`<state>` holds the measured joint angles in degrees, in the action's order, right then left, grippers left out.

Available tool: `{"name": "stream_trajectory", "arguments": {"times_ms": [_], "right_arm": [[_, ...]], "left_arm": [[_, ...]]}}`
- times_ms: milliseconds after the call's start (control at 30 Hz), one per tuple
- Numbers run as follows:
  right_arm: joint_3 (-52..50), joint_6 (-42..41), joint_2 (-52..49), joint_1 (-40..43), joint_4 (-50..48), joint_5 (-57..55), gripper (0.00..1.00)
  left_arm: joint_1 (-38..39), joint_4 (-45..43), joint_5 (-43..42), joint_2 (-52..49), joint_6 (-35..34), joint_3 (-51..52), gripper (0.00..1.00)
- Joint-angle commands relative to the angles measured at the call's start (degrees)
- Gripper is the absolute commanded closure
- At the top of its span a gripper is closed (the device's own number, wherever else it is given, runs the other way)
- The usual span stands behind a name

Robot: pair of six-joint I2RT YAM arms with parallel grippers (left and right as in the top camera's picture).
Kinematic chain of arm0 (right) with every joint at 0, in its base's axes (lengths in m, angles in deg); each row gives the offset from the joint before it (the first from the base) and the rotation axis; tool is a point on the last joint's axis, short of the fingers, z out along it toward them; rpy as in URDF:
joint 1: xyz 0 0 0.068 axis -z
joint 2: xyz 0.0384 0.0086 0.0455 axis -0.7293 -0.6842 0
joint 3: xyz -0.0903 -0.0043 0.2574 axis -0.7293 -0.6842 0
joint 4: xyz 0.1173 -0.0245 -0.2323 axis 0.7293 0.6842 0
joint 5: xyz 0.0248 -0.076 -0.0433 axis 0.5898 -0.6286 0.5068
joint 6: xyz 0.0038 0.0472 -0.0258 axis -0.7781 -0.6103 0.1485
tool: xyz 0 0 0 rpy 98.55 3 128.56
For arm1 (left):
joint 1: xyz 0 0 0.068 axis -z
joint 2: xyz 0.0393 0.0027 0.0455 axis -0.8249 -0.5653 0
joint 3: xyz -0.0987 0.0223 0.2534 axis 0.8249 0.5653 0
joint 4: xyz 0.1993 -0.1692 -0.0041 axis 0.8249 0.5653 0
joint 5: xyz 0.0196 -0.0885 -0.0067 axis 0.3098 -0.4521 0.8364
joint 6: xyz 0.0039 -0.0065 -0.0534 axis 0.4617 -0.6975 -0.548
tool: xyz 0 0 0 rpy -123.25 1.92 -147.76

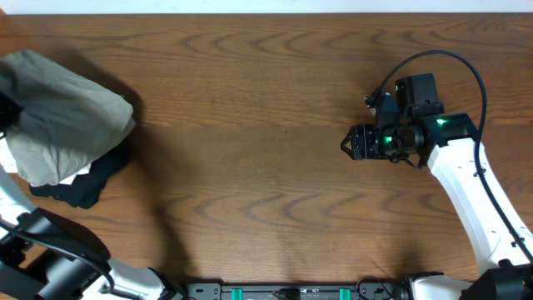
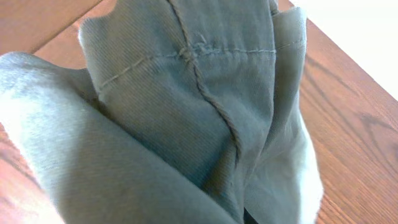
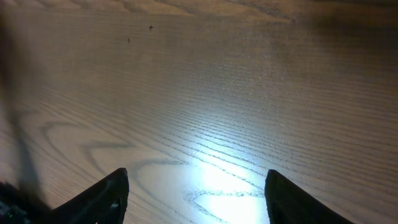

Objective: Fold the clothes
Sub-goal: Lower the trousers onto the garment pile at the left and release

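The clothes, a pair of pale khaki shorts (image 1: 67,108), are folded up at the far left of the table. In the left wrist view their fabric (image 2: 186,112) fills the picture, with a stitched seam crossing a hem. It hangs close in front of the camera and hides my left gripper's fingers, which are shut on the cloth. My right gripper (image 1: 354,143) hovers over bare wood at the right, far from the shorts. It is open (image 3: 198,177), with nothing between its fingers.
A black garment (image 1: 87,179) and a strip of white garment (image 1: 77,173) lie under the shorts' near edge. The left arm (image 1: 50,242) rises from the front left corner. The right arm (image 1: 466,183) reaches in from the front right. The table's far edge (image 1: 266,12) runs along the top.
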<state>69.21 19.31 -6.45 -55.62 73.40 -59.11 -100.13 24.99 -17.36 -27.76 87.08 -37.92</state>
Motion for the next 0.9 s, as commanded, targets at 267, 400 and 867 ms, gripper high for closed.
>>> {"name": "stream_trajectory", "arguments": {"times_ms": [267, 400, 867], "right_arm": [[-0.17, 0.17, 0.44, 0.55, 0.20, -0.20, 0.32], [-0.17, 0.17, 0.44, 0.55, 0.39, -0.20, 0.32], [-0.17, 0.20, 0.44, 0.55, 0.66, -0.55, 0.31]], "left_arm": [[-6.75, 0.98, -0.26, -3.21, -3.65, -1.64, 0.43], [-9.29, 2.58, 3.19, -3.54, -9.38, -1.57, 0.02], [-14.05, -2.12, -26.56, -1.36, -9.42, -1.60, 0.02]]}}
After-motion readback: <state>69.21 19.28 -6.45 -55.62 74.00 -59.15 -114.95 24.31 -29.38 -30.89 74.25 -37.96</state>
